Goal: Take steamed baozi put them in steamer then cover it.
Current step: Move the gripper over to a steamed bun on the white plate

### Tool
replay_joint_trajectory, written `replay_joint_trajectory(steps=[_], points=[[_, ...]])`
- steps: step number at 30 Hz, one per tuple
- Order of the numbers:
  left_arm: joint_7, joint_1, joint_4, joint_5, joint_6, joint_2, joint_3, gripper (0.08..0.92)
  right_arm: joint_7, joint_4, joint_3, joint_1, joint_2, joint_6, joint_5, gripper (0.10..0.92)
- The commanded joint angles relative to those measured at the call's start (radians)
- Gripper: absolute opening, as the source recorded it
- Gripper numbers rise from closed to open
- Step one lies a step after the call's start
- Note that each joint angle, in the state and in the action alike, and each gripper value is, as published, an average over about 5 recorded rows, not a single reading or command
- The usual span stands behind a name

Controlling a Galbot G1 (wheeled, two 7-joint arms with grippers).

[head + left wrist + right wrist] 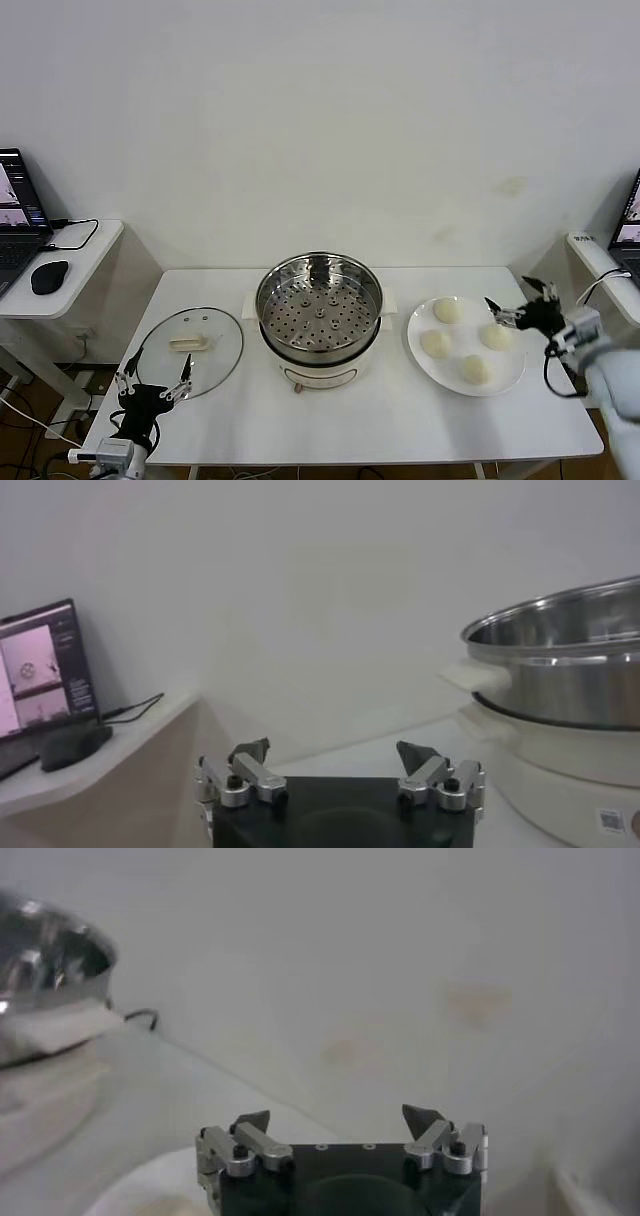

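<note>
Four steamed baozi sit on a flat white plate at the right end of the white bench. They are spaced apart from one another, cream-white and smooth, none of them lifted.

The steamer stands at the middle of the bench, just left of the plate. It is uncovered: the perforated steel tray inside is bare, shiny steel wall above a white base. In the left wrist view its steel rim and white base fill the side of the frame.

The cover lies flat on the bench left of the steamer, near it but not touching; glass disc with metal rim, cream handle at centre, facing up.

Right gripper hovers at the right edge of the plate, beside the nearest bun, fingers spread wide, nothing between them. The right wrist view confirms the two fingertips well apart and empty.

Left gripper is at the near left edge of the bench, over the near rim of the cover, fingers wide and empty; same in its wrist view, tips well apart.

Side tables on both flanks: a laptop and a black mouse on the left one.
</note>
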Motion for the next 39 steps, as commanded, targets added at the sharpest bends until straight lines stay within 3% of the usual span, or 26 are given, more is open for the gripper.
replay_joint_trajectory(steps=[1, 7, 15, 27, 39], points=[[-0.001, 0.040, -0.053, 0.031, -0.001, -0.038, -0.020, 0.823, -0.393, -0.273, -0.394, 0.484, -0.136, 0.180, -0.395, 0.823], [0.000, 0.055, -0.079, 0.032, -0.001, -0.058, -0.051, 0.823, -0.493, -0.392, -0.670, 0.674, -0.102, 0.280, -0.388, 0.822], [-0.001, 0.073, -0.098, 0.033, -0.004, -0.076, -0.069, 0.823, -0.516, -0.537, -0.959, 0.788, -0.006, 0.344, -0.371, 0.823], [0.000, 0.089, -0.096, 0.034, -0.004, -0.071, -0.082, 0.823, -0.468, -0.830, -0.828, 0.720, 0.184, 0.481, -0.467, 0.822], [0.000, 0.093, -0.085, 0.043, -0.004, -0.072, -0.076, 0.823, -0.366, -0.914, -0.726, 0.714, 0.273, 0.468, -0.459, 0.823]])
